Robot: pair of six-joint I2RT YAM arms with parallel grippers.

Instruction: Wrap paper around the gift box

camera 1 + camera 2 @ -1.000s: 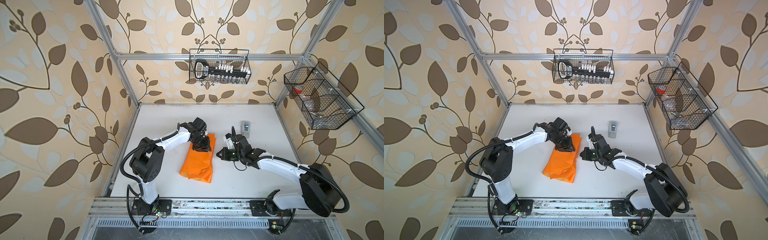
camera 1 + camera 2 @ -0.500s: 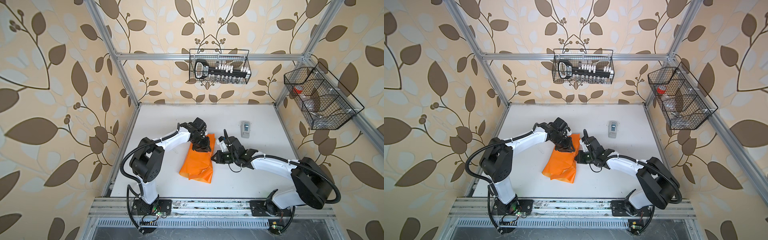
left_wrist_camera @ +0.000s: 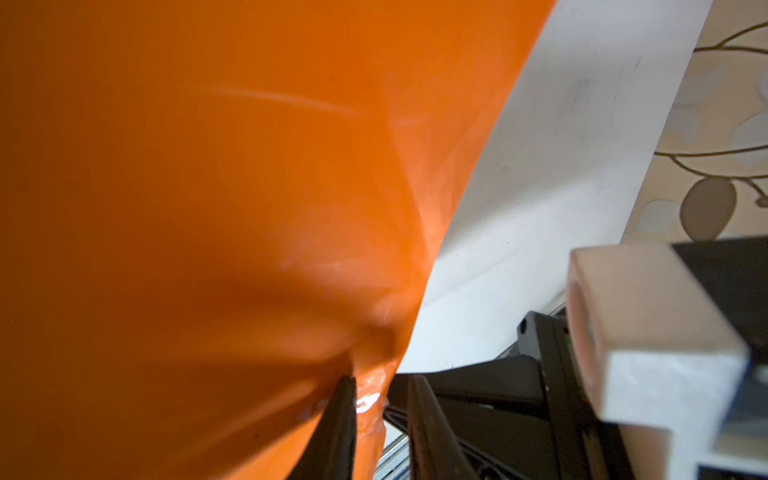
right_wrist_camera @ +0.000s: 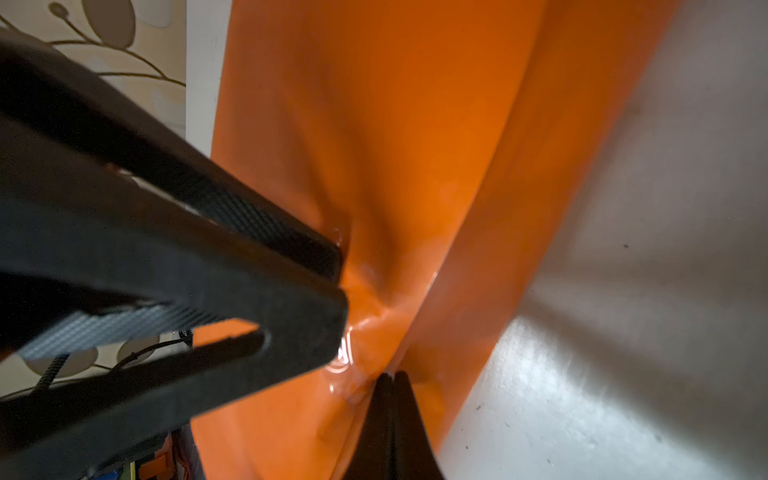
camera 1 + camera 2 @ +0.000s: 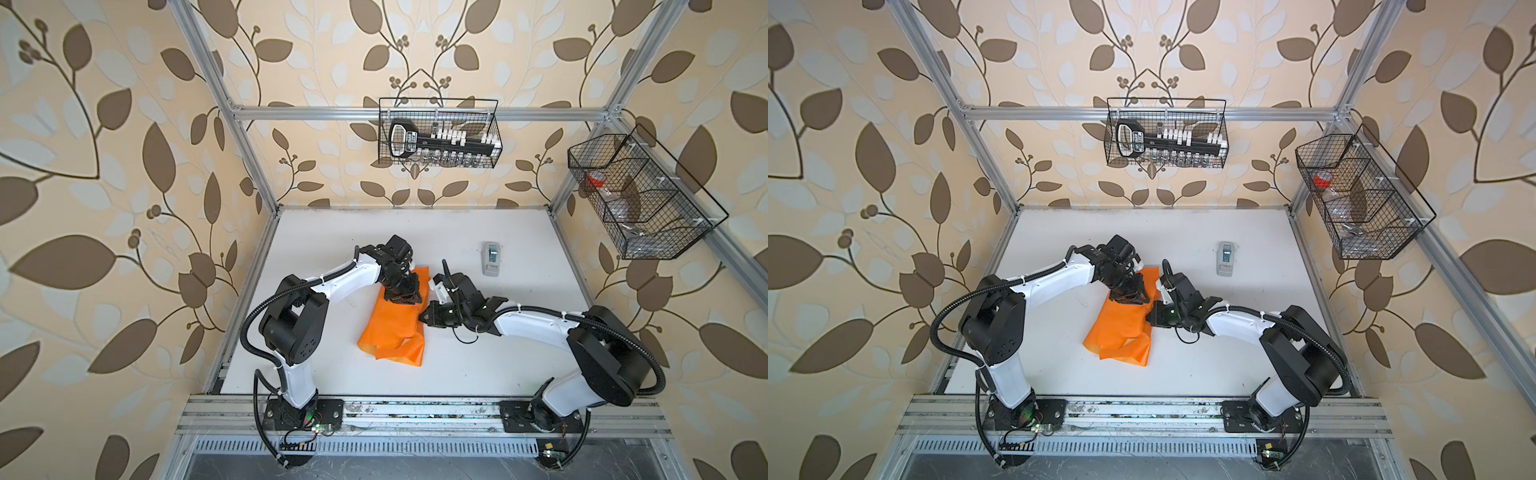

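The orange paper (image 5: pixel 392 332) (image 5: pixel 1121 332) lies folded into a long crumpled strip mid-table. The gift box is hidden in every view. My left gripper (image 5: pixel 404 298) (image 5: pixel 1133 298) bears down on the strip's far end. Its jaws (image 3: pixel 380 380) stand a little apart, one fingertip on the paper (image 3: pixel 208 208), the sheet's edge in the gap. My right gripper (image 5: pixel 422 320) (image 5: pixel 1148 320) is shut. Its tips (image 4: pixel 390 376) touch a crease at the paper's (image 4: pixel 395 145) right edge, close to the left gripper's fingers (image 4: pixel 249 291). Glossy patches shine there.
A small grey-white tape dispenser (image 5: pixel 491 257) (image 5: pixel 1225 258) stands on the white table behind the right arm. Wire baskets hang on the back wall (image 5: pixel 438 133) and the right wall (image 5: pixel 636 195). Aluminium frame posts stand at the table's back corners.
The right gripper has slid left across the table until its shut tips reach the paper's right edge. The left gripper and the paper have stayed in place.
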